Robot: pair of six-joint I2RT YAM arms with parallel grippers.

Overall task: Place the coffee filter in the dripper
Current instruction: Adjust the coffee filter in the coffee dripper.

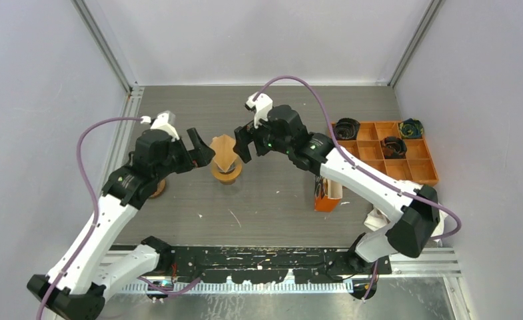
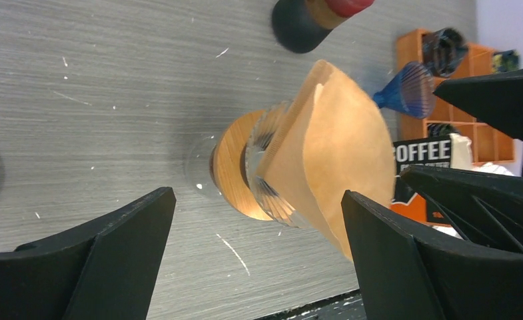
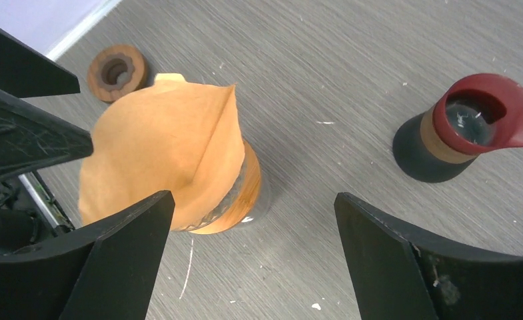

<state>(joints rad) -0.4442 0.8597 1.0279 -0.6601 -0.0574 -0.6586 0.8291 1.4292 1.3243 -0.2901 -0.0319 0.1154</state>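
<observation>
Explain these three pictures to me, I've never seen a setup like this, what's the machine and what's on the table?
These are two robot arms bolted at a table's near edge. One picture looks down from above; the other two come from cameras on each wrist, with black fingers framing the view. The left gripper and right gripper are both open and hold nothing. Between them a brown paper coffee filter sits in a glass dripper with a wooden collar. Also there: an orange tray, a red-topped carafe and a wooden ring.
</observation>
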